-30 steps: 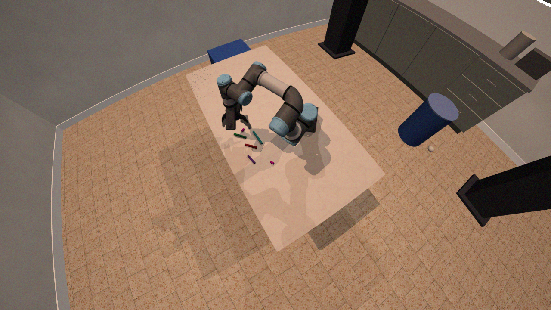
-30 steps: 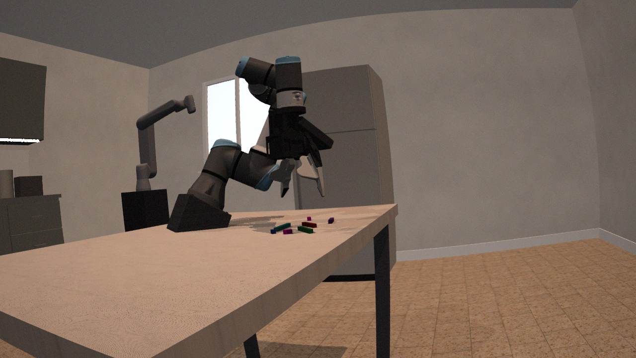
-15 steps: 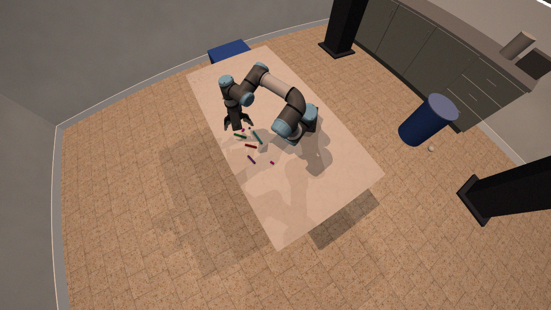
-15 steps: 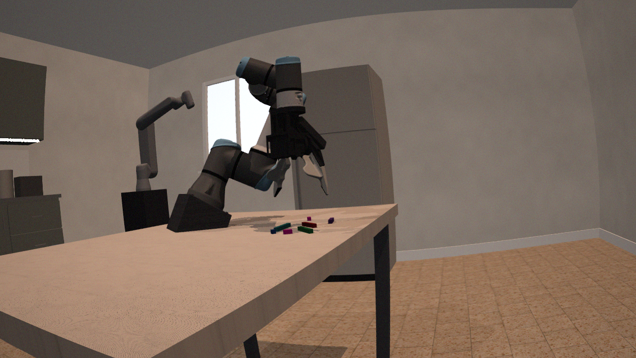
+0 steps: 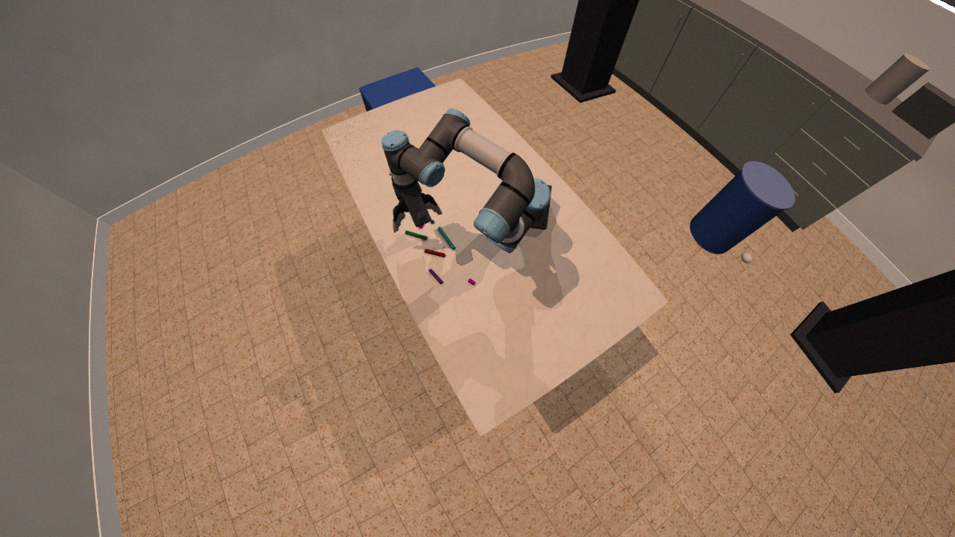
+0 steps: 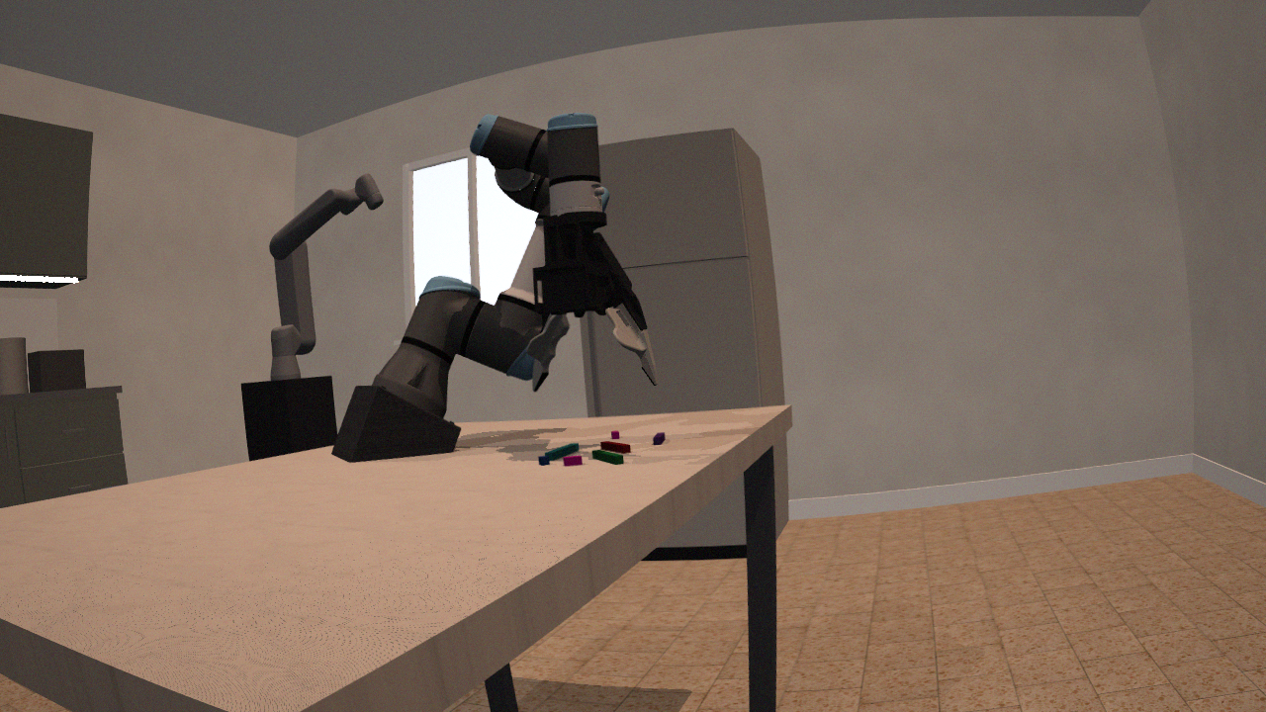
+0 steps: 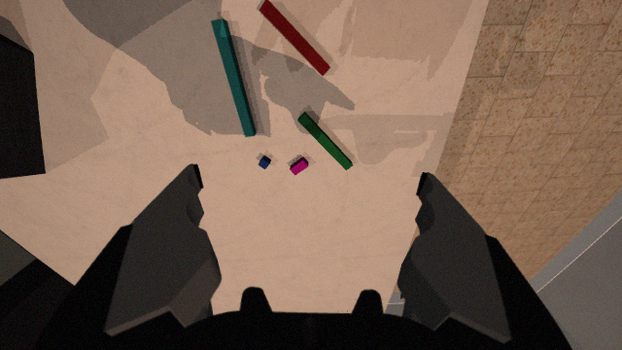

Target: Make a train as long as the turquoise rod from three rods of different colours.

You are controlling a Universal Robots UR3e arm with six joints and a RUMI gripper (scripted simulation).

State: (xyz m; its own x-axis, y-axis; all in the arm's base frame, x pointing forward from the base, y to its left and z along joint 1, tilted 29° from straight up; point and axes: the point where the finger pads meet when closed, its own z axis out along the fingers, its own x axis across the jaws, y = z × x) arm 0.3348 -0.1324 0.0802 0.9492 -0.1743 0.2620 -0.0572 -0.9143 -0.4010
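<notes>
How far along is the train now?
No train yet: the blue, magenta and red rods lie apart. The open gripper hangs above the table, holding nothing. Left: likely joining blue, magenta and red end to end, spacing the others, then moving clear.

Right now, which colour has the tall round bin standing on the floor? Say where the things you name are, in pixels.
Dark blue [image 5: 724,217]; best seen in the top view.

On the worktop [image 5: 553,320] [image 6: 398,531] [image 7: 292,253] there are seven rods in total; of these, two are magenta rods [image 5: 471,281] [image 6: 573,460] [image 7: 298,166]; one is a blue rod [image 5: 433,221] [image 6: 543,460] [image 7: 264,162]; one is a purple rod [image 5: 435,276] [image 6: 658,438]; one is a red rod [image 5: 434,253] [image 6: 615,447] [image 7: 294,37]; one is a green rod [image 5: 415,235] [image 6: 607,457] [image 7: 325,141]; and one is a turquoise rod [image 5: 445,237] [image 6: 562,451] [image 7: 233,78].
</notes>
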